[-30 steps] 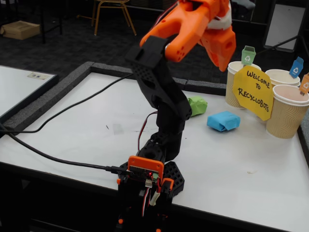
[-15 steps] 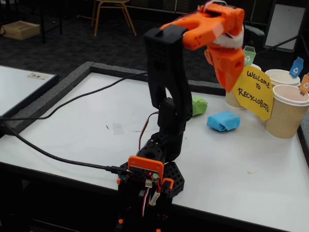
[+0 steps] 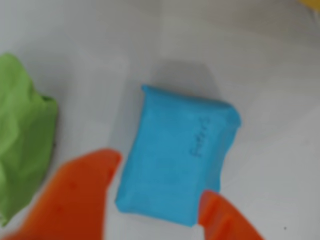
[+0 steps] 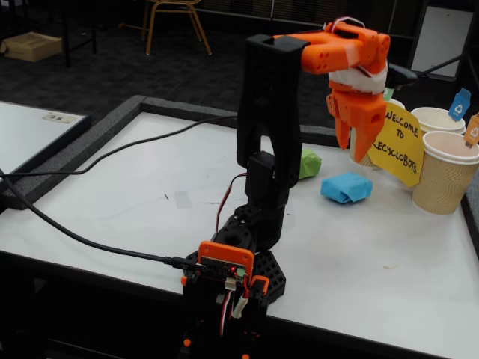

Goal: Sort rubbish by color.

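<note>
A bright blue paper wad [image 4: 346,187] lies on the white table in front of the cups. Right under the camera in the wrist view, the blue wad [image 3: 180,160] shows some handwriting on top. A lime green wad [image 4: 308,163] lies to its left, partly behind the arm, and the green wad [image 3: 22,140] fills the left edge of the wrist view. My orange gripper [image 4: 356,153] hangs open, pointing down, above the blue wad and not touching it. In the wrist view the gripper [image 3: 160,177] has one finger on each side of the blue wad's near end.
Three ribbed beige paper cups [image 4: 447,173] with small coloured flags stand at the right of the fixed view, behind a yellow sign [image 4: 397,146]. Black cables [image 4: 97,168] cross the table on the left. A grey foam border [image 4: 82,142] rims the table.
The arm has swung forward and to the right. The gripper has tipped slightly, from a downward slant higher up to pointing nearly straight down over the blue wad.
</note>
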